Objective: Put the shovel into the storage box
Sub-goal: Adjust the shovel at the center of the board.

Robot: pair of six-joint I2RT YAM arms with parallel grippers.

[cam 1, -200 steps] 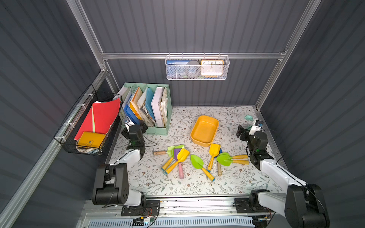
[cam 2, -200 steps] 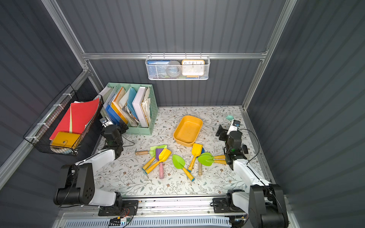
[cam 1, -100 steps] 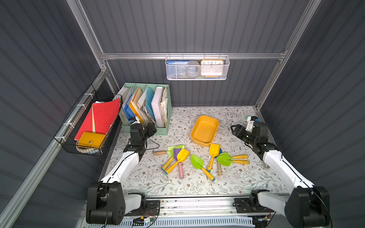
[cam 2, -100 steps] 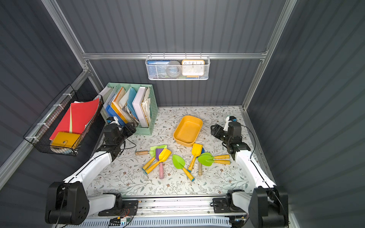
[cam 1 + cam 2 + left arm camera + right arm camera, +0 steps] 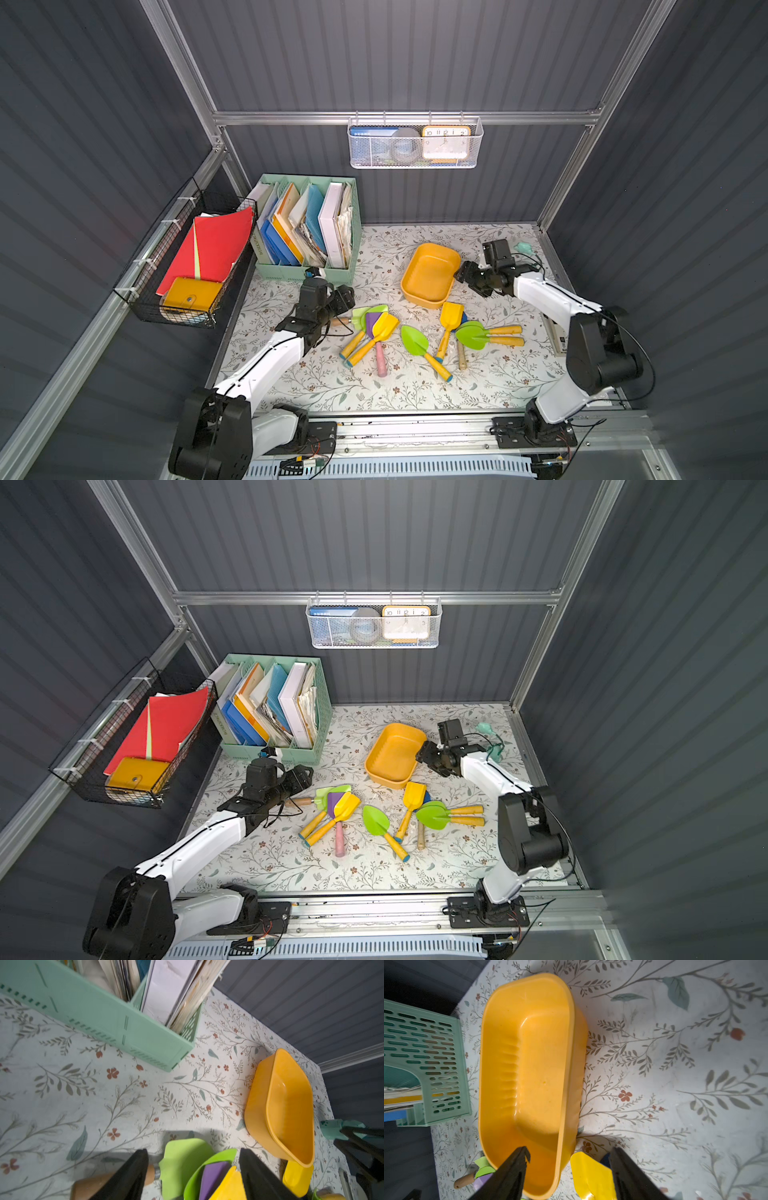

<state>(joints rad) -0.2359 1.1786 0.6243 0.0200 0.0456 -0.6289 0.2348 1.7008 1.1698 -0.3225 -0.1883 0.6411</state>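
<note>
Though both top views leave jaws unclear, wrist views show left gripper (image 5: pixel 192 1150) and right gripper (image 5: pixel 570 1148) spread.

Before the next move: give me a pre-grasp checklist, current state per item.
1. ok: storage box upright and empty.
2. ok: left gripper open, holding nothing.
3. ok: right gripper open, holding nothing.
4. not ok: right gripper clear of the storage box. Its jaws straddle the rim.
5. cannot tell: whether the right gripper touches that rim.
6. not ok: target lying free. The green shovel, purple shovel and yellow shovel overlap at the left gripper, all on the table, none boxed.
</note>
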